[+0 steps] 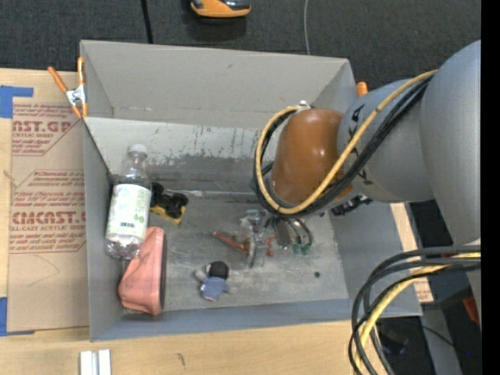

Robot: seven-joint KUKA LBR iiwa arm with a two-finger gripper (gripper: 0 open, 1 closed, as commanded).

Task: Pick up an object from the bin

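Hand low over floor of grey metal bin, thin red stick-like item just beside it. We cannot tell hand's state. We judge nothing lifted yet; grasp and lift remain.

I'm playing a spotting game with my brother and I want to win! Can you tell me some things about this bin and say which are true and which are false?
1. A clear plastic bottle lies at the left side of the bin. True.
2. The gripper is over the bottle. False: it is near the middle of the bin, by a thin red thing.
3. A pink soft thing lies next to the bottle's bottom end. True.
4. A small blue and black thing sits on top of the bottle. False: it lies on the bin floor, apart from the bottle.
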